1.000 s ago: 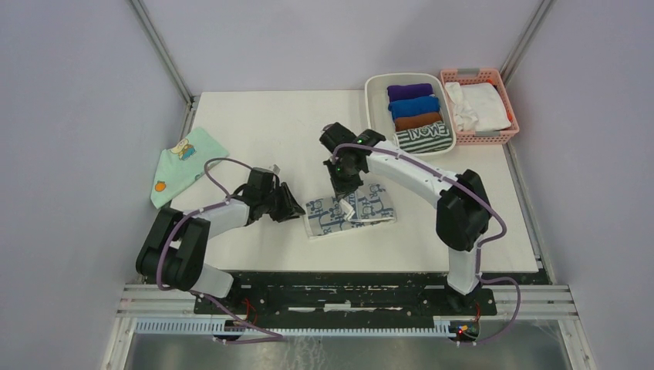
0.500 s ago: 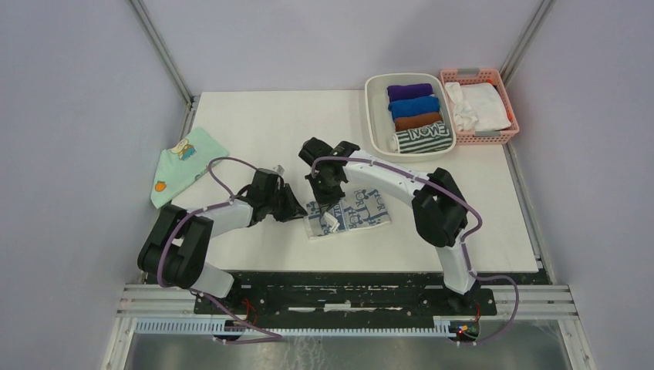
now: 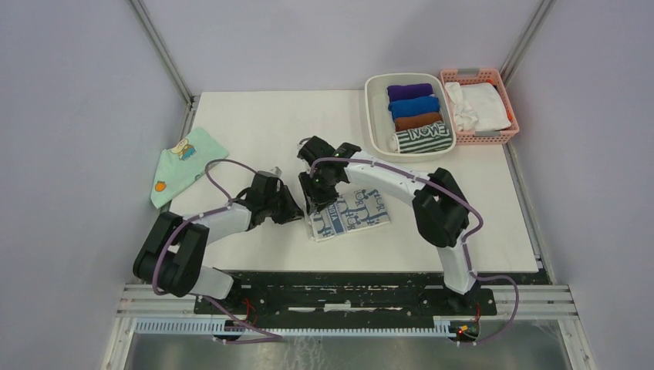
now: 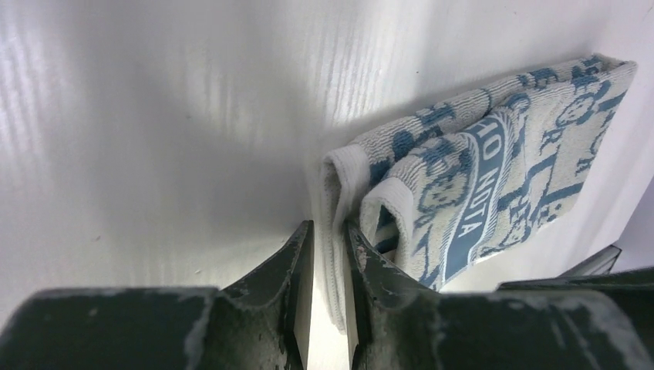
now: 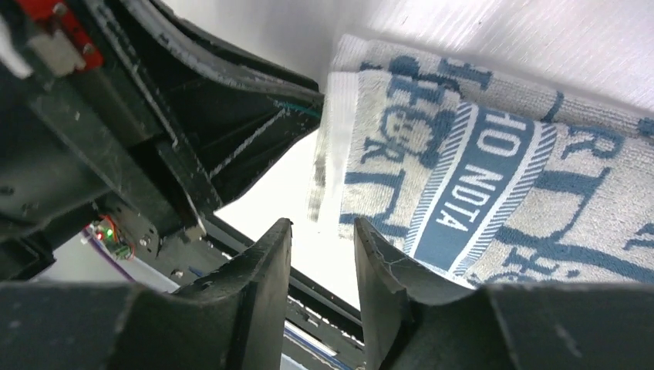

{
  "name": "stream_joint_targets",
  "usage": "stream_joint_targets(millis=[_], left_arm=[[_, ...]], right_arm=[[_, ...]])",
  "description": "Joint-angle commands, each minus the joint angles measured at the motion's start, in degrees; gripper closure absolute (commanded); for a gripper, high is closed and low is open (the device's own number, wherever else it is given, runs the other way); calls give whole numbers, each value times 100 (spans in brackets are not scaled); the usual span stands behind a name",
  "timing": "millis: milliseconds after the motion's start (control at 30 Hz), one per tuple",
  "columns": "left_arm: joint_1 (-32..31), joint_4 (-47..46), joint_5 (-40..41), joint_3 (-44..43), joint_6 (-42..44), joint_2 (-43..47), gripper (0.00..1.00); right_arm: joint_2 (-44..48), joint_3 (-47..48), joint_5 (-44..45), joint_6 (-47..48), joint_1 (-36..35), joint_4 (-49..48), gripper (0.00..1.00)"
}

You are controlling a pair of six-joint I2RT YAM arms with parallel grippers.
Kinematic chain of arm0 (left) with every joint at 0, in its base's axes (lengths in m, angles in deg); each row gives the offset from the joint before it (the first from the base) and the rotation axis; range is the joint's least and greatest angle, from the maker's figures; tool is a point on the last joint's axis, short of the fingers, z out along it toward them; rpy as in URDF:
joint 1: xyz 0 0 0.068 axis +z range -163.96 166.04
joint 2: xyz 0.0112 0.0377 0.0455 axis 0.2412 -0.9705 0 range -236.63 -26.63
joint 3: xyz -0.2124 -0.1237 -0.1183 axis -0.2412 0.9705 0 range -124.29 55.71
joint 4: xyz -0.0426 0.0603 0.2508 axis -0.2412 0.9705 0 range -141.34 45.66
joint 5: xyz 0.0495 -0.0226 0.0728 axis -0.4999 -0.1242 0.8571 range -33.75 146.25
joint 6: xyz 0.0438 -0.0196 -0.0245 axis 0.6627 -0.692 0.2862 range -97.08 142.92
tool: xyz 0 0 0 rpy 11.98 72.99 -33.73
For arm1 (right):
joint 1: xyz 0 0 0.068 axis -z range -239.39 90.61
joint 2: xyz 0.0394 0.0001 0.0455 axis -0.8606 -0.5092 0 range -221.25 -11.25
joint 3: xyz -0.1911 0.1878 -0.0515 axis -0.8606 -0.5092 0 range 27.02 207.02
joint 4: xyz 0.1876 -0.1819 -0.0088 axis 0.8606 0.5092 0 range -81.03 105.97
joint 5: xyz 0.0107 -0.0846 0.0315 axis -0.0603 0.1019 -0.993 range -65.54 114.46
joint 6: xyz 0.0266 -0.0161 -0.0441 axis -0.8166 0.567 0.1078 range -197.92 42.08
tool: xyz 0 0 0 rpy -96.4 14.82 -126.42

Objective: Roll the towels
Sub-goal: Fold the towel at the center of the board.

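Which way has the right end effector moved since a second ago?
Yes: right end effector moved left, away from the white bin, to the blue-grey towel's left end.

From above, the right arm [image 3: 385, 173] covers the left end of the blue-grey towel [image 3: 361, 213]. In the left wrist view its white hem vanishes between the left jaws.

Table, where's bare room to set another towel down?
Free: the far middle, between the green cloth and the white bin; also the right side, from the pink basket to the near table edge. Crowded: the patterned towel, where the left claw and right claw meet.
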Motion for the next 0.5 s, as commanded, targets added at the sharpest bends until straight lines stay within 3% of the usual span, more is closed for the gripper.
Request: stream_joint_targets(millis=[0,267,467], left_arm=[[-15,184,489,129,-263,504,72],[-107,1005,1220,-53,-232,1541,58],[-1017,1332,1730,-865,-182,1673,52]], right_arm=[[930,-421,-318,261,160,-538,56],[2384,-2579,-513,294,1347,-1646,53],[2950,-3860,-873,350,2229,-2387,54]])
